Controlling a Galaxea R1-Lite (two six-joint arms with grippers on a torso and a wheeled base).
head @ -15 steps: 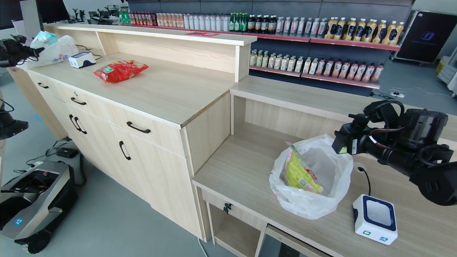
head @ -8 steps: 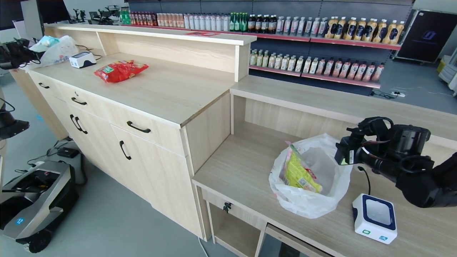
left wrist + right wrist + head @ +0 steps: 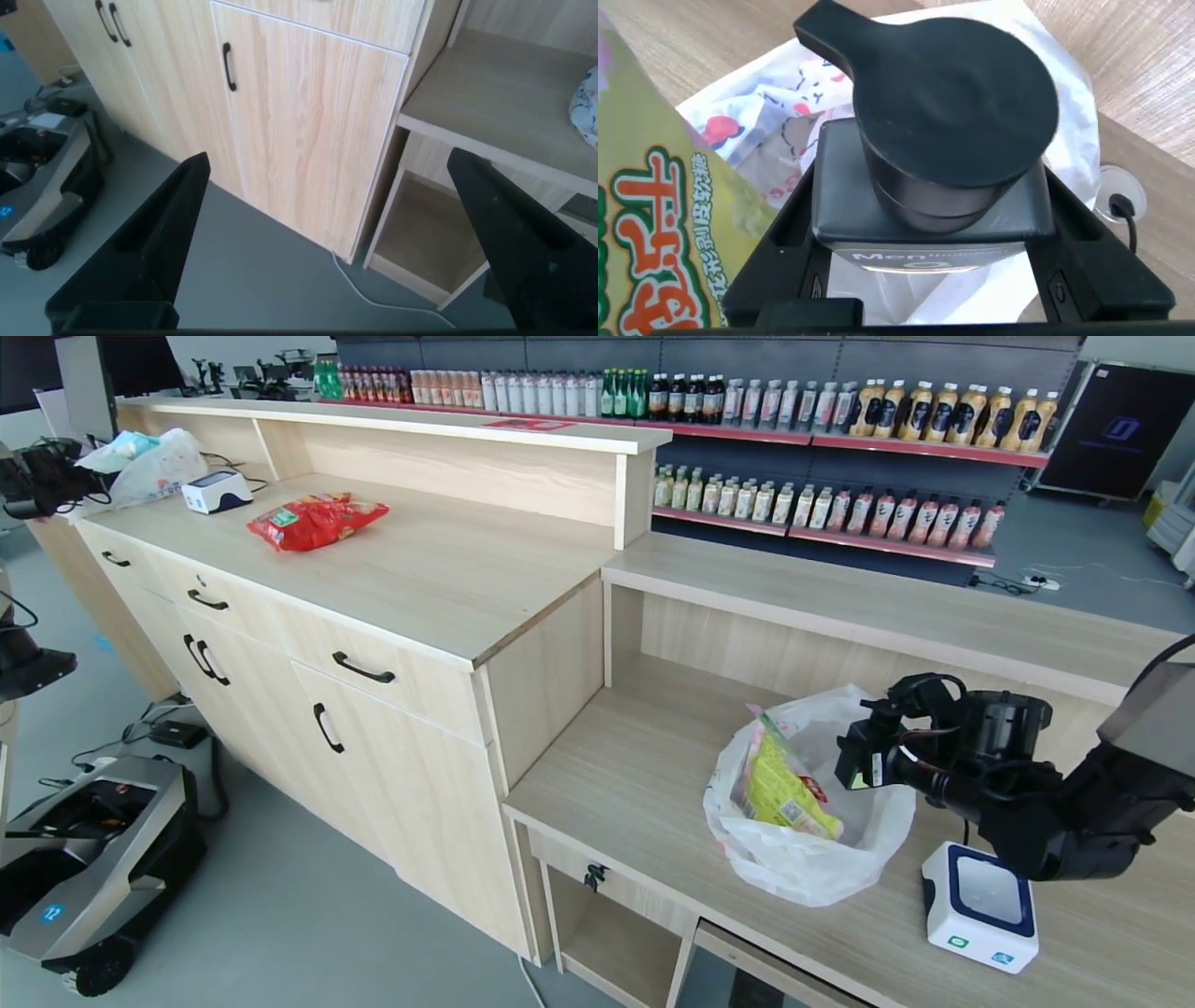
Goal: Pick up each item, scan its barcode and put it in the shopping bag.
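Shopping bag (image 3: 822,859), white plastic, sits open on the lower counter (image 3: 635,775) with a yellow-green snack packet (image 3: 780,789) standing inside. The right gripper (image 3: 854,761) hangs at the bag's rim, and a scanner (image 3: 980,905) sits just beside the bag. A red snack packet (image 3: 317,521) lies on the upper counter (image 3: 448,579), well apart.

From the left wrist, the left gripper (image 3: 329,159) is spread wide and empty before a cabinet door (image 3: 308,112).

From the right wrist, bag and yellow-green packet lie beneath the right gripper; whether it is apart or together cannot be told
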